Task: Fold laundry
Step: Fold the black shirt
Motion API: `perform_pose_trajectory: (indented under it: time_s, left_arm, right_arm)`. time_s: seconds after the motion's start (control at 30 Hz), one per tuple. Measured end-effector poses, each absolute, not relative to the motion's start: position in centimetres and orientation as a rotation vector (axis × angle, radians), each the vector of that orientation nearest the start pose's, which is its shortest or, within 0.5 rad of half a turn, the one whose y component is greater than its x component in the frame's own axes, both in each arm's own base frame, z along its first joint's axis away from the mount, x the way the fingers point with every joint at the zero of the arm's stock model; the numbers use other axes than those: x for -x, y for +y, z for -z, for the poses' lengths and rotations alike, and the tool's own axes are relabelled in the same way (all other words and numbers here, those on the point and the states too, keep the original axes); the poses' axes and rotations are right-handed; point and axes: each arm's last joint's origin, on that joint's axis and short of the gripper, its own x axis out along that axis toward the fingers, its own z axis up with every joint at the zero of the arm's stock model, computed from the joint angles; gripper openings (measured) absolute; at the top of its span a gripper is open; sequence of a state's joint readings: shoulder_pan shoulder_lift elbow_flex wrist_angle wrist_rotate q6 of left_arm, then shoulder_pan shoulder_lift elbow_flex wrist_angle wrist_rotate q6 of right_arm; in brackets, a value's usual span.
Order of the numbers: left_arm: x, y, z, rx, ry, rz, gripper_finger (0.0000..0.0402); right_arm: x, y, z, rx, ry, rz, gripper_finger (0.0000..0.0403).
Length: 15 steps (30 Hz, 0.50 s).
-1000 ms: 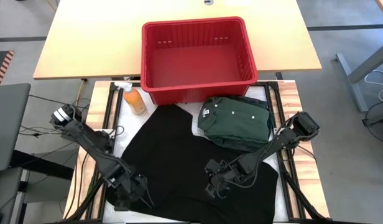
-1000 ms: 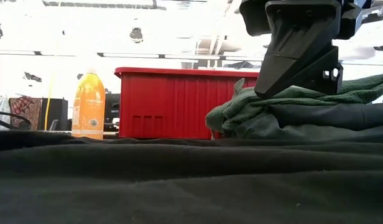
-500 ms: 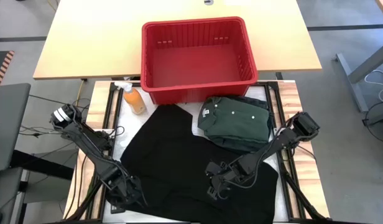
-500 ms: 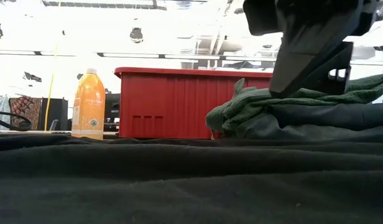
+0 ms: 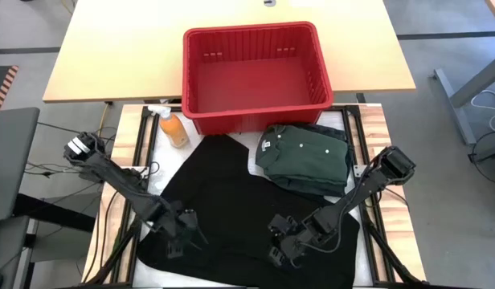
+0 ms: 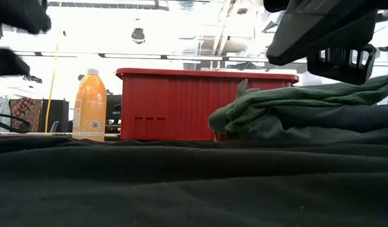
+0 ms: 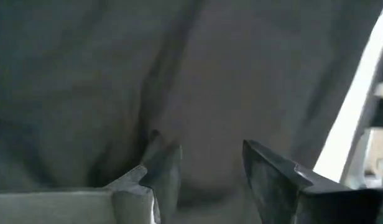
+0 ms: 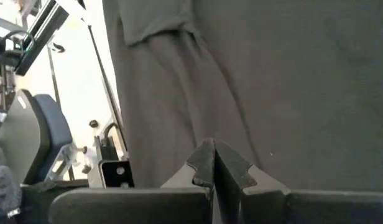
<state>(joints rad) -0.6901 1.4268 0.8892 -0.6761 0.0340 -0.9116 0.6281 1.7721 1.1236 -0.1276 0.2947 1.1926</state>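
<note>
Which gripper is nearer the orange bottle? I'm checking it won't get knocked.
Left. The left gripper sits over the black cloth below the orange bottle; the right gripper is farther across.

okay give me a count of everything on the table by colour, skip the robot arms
Black: 1, the spread cloth
Green: 1, the folded shirt on top of the stack
Dark: at least 1, folded under the green shirt
Red: 1, the basket
Orange: 1, the bottle
Total: at least 5
</note>
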Motion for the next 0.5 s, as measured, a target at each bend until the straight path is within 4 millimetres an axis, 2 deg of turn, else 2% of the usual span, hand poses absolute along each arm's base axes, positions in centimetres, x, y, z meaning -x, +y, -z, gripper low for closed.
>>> perform_pose_trajectory:
  time_s: [0.1,0.2,0.33,0.5]
  left_arm:
    - [-19.6,-15.4,-17.5,0.367,1.423,0.004,0.0147]
    - [-18.9,-14.4,-15.7,0.360,1.466,-0.076,0.0133]
    - [-18.1,-13.9,-15.0,0.349,1.493,-0.091,0.0117]
    - [-17.2,-13.5,-14.9,0.352,1.493,-0.098,0.0110]
  right_arm:
    - [-30.6,21.2,-19.3,-0.804,0.779,0.155,0.0027]
    - [-30.4,21.5,-18.6,-0.800,0.809,0.167,0.0027]
    - [-29.8,22.2,-17.2,-0.799,0.898,0.194,0.0027]
    - [-28.6,22.7,-14.8,-0.815,1.030,0.317,0.0027]
